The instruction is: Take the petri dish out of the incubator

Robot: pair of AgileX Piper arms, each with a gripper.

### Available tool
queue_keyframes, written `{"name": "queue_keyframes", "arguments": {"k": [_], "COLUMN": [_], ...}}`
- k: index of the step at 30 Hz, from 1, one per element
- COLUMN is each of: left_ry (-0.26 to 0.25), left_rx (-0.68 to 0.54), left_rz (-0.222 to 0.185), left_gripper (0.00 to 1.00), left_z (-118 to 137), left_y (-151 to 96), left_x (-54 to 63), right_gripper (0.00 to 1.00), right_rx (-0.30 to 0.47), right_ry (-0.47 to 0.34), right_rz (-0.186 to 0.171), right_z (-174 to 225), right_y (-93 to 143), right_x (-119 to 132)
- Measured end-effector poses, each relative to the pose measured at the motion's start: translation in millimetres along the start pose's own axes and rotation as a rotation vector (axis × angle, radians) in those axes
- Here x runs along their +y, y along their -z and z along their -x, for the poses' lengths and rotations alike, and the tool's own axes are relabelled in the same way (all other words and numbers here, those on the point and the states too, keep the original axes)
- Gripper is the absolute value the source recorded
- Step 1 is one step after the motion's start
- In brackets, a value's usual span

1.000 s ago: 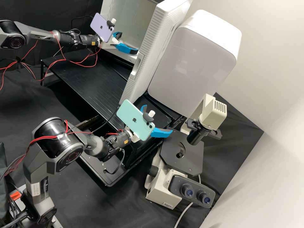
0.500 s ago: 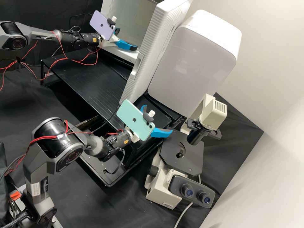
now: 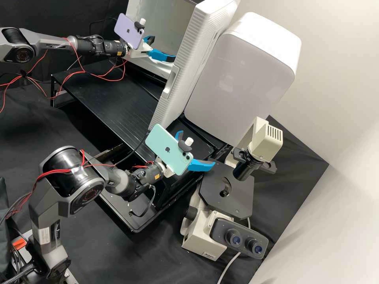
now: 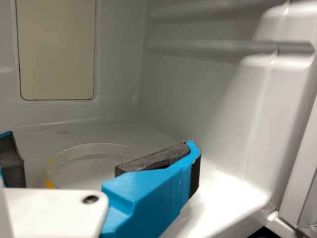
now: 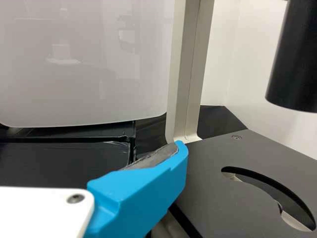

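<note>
I see a cream-white laboratory microscope (image 3: 205, 232) with a flat black stage (image 3: 237, 199) standing on the black cloth (image 3: 292, 185). Beside it lies a long black ribbed platform (image 3: 114, 104).

The round clear plastic petri dish (image 4: 74, 151) lies on the floor of the white moulded incubator chamber (image 4: 208, 104), between the two fingers of the left hand (image 4: 91, 166), which is inside that chamber. The right hand (image 3: 199, 162) is well apart from it, outside the incubator. The flat black stage (image 3: 231, 197) of the beige microscope (image 3: 203, 236) lies just ahead of and below this hand, on the black cloth-covered worktop (image 3: 118, 252).
</note>
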Motion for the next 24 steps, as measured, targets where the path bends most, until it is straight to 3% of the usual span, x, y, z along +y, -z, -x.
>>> {"name": "queue_keyframes", "arguments": {"k": [2, 11, 17, 24], "left_ry": [0.009, 0.027, 0.074, 0.075], "left_rx": [-0.003, 0.067, 0.116, 0.126], "left_rz": [0.011, -0.053, -0.1, -0.12], "left_gripper": [1.0, 1.0, 1.0, 1.0], "left_z": [0.0, 0.1, 2.8, 2.2], "left_y": [-0.5, 4.7, 7.3, 1.9], "left_x": [-0.2, -1.1, -5.0, -3.8], "right_gripper": [1.0, 1.0, 1.0, 1.0], "right_rx": [0.0, 0.0, 0.0, 0.0], "right_ry": [0.0, 0.0, 0.0, 0.0], "right_rz": [0.0, 0.0, 0.0, 0.0], "right_z": [0.0, 0.0, 0.0, 0.0], "right_y": [0.0, 0.0, 0.0, 0.0], "right_x": [0.0, 0.0, 0.0, 0.0]}}
